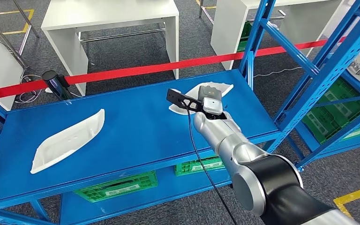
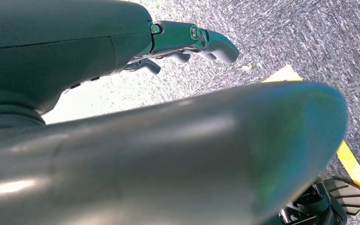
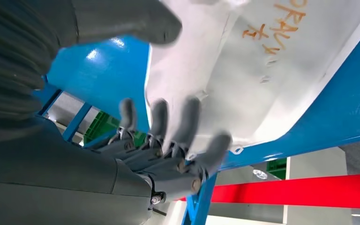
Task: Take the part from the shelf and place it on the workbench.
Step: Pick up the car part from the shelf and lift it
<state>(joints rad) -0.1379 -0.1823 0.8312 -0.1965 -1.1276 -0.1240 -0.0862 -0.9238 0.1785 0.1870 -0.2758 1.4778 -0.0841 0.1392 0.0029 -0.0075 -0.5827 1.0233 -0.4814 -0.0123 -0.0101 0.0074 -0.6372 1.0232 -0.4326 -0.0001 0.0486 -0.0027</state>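
- Now the right robot hand (image 1: 209, 101) is stretched out over the blue shelf (image 1: 140, 122), right at the white part (image 1: 218, 87) that lies near the shelf's far right corner.
- Seen from the right wrist, its fingers (image 3: 187, 124) are spread apart and reach over the part's (image 3: 243, 79) upper face, with the thumb (image 3: 136, 21) above; nothing is clamped yet, and I cannot tell whether the fingers touch the part.
- Orange handwriting marks the part's white face.
- A second white part (image 1: 68, 139) lies well apart, on the shelf's left side.
- The left robot hand (image 2: 187, 44) hangs by the robot's side over grey carpet, fingers loosely curled, holding nothing.
- Handling, as a judgement: the part looks like a thin moulded shell, light and fairly stiff, with a smooth surface that may slip.
- Best hold is probably across the raised rim nearest the hand, thumb on top and fingers beneath, rather than the tapering tip.
- A thin edge could flex or crack under a hard squeeze, so a moderate pinch seems wise.
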